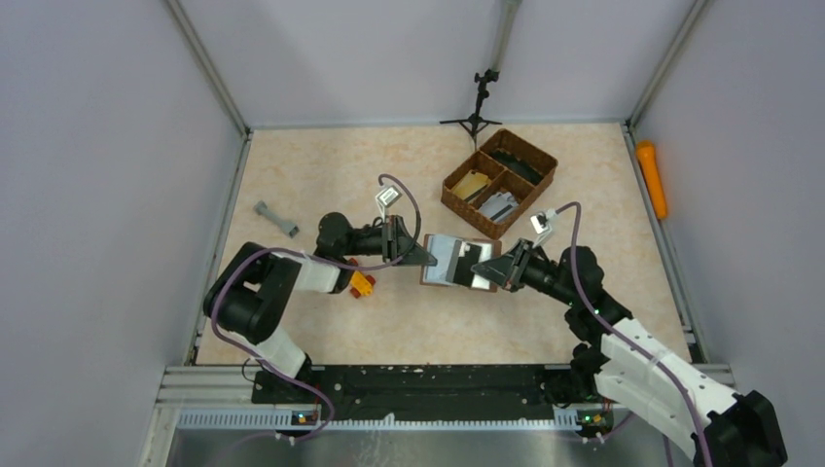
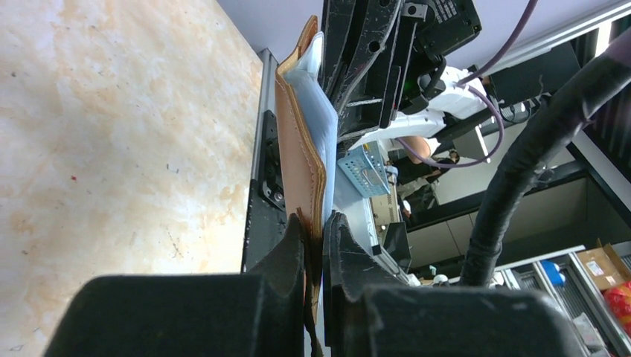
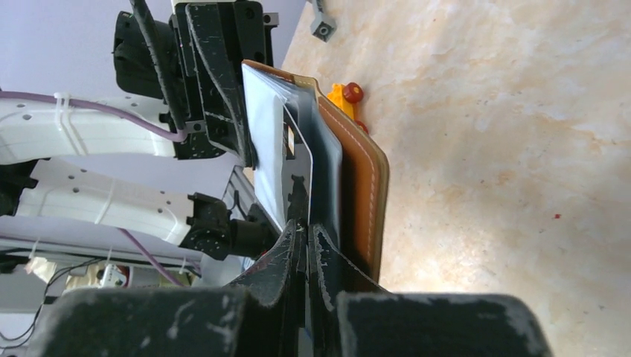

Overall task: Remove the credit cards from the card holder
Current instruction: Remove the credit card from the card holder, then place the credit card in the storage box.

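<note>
— Pale marbled table (image 1: 321,175), grey walls all round. Where's the card holder (image 1: 446,261)?
— Held above the table's middle, spread open between both arms (grey-silver inside facing up, brown leather underneath).
— Left gripper (image 2: 316,239)?
— Fingers almost together, pinching the holder's brown edge.
— Right gripper (image 3: 303,245)?
— Nearly closed too, clamped on a thin grey credit card (image 3: 299,160) that stands in the holder's inner pocket. A woven basket (image 1: 472,219) sits just beyond.

Small brown folding card holder (image 3: 366,195): smooth leather, pale stitched edge. Thin grey-silver credit cards (image 3: 262,141): slick, slight sheen. Beige marbled desk (image 3: 513,149): matt. Black right gripper (image 3: 303,232): matt plastic, scuffed. Brown compartment basket (image 1: 465,214): woven.
</note>
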